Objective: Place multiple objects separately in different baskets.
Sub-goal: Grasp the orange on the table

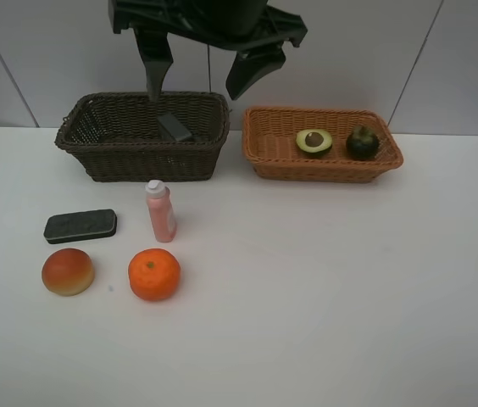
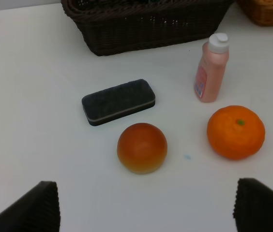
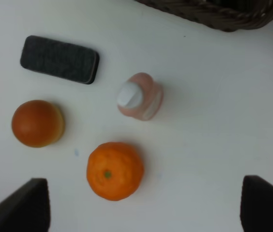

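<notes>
On the white table stand a pink bottle (image 1: 160,212) (image 2: 211,67) (image 3: 140,95), a dark eraser block (image 1: 80,226) (image 2: 118,101) (image 3: 59,59), a peach-coloured round fruit (image 1: 68,271) (image 2: 142,147) (image 3: 37,123) and an orange (image 1: 154,274) (image 2: 235,132) (image 3: 114,170). The dark brown basket (image 1: 141,161) (image 2: 141,29) holds a dark grey item (image 1: 174,127). A halved avocado (image 1: 314,141) and a mangosteen (image 1: 362,142) lie in the light orange basket (image 1: 324,170). My left gripper (image 2: 144,208) and right gripper (image 3: 144,203) both hang open and empty, high above the loose objects.
Only the right arm shows in the head view, over the dark basket and the gap between the baskets. White wall panels stand behind the baskets. The front and right of the table (image 1: 349,297) are bare white surface.
</notes>
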Controlling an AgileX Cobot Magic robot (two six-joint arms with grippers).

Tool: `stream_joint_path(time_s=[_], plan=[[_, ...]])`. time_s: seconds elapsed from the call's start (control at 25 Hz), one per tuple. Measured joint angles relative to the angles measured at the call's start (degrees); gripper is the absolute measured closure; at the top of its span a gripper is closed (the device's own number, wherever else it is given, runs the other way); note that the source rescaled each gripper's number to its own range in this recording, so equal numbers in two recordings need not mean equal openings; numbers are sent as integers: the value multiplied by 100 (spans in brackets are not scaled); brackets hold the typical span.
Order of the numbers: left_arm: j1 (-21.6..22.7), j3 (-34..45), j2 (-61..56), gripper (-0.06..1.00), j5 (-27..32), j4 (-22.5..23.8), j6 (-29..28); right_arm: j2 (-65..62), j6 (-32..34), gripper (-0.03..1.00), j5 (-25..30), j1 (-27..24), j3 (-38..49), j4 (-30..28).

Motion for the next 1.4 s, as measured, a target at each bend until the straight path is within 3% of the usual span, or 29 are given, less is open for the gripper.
stream_joint_path(time_s=[0.44, 1.4], plan=[[0, 0, 0, 10, 0, 0, 0, -31, 0, -1, 23, 506, 237, 114], [0, 0, 0, 10, 0, 0, 0, 835, 46, -1, -302, 533, 237, 496]])
